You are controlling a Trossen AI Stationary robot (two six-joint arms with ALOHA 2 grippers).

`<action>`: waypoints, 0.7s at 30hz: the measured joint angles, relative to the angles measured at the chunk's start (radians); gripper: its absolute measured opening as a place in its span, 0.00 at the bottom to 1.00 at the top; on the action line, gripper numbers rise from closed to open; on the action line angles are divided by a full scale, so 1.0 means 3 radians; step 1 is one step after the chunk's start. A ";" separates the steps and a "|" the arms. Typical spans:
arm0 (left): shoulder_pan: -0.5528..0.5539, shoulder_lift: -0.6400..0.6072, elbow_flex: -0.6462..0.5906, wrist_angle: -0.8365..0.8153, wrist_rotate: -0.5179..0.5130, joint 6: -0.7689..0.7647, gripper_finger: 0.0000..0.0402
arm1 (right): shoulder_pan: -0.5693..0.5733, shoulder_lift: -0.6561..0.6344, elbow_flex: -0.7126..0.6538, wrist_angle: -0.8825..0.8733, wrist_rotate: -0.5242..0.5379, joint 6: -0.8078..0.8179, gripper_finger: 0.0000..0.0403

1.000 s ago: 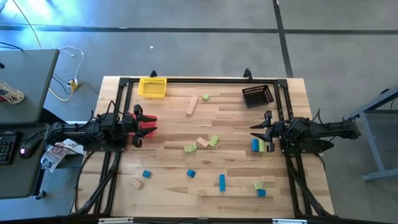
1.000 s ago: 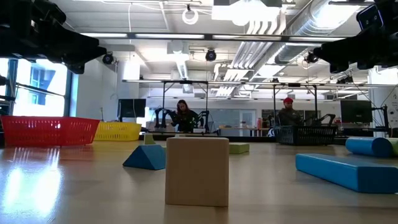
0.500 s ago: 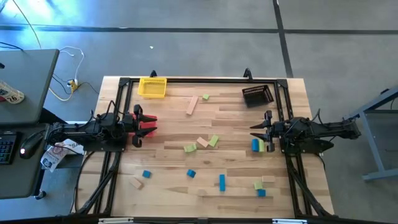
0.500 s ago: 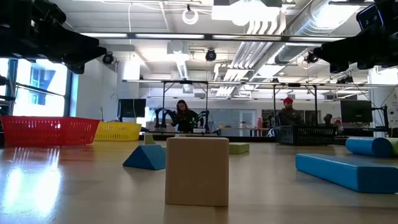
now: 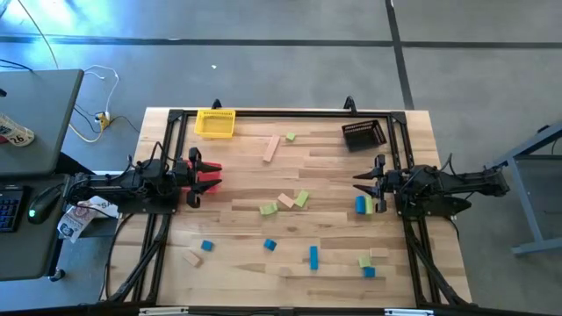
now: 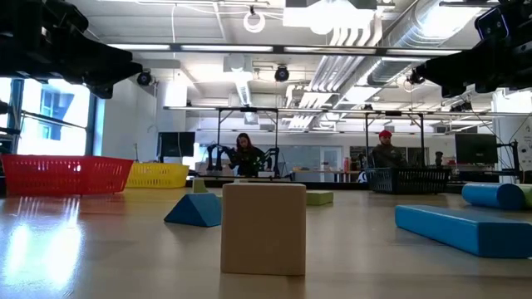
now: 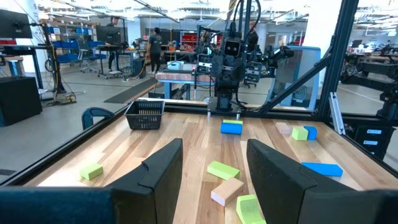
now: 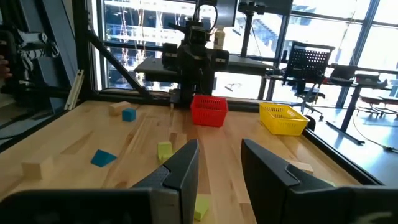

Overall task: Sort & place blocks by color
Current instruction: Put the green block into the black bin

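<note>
Five blue blocks (image 5: 313, 256), five green blocks (image 5: 301, 199) and four tan blocks (image 5: 271, 147) lie scattered mid-table (no readable writing). Left gripper (image 5: 198, 177) at nine o'clock and right gripper (image 5: 365, 185) at three both hover, fingers apart.

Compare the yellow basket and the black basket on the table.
The yellow basket sits at the far edge toward the left arm's side; the black basket sits toward the right arm's side. The yellow one lies square to the table edge; the black one is turned askew. Both are small mesh baskets.
</note>
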 joint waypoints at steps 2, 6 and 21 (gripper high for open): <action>0.0000 -0.0001 0.0000 0.0000 0.0001 -0.0001 0.42 | 0.0000 0.0000 0.0000 0.0001 0.0000 0.0004 0.27; 0.0000 -0.0001 0.0001 0.0000 0.0001 -0.0001 0.42 | 0.0000 0.0000 -0.0001 0.0001 0.0000 0.0000 0.27; 0.0000 -0.0001 0.0000 0.0004 -0.0055 -0.0001 0.42 | 0.0001 0.0000 0.0000 0.0149 -0.0070 0.0380 0.27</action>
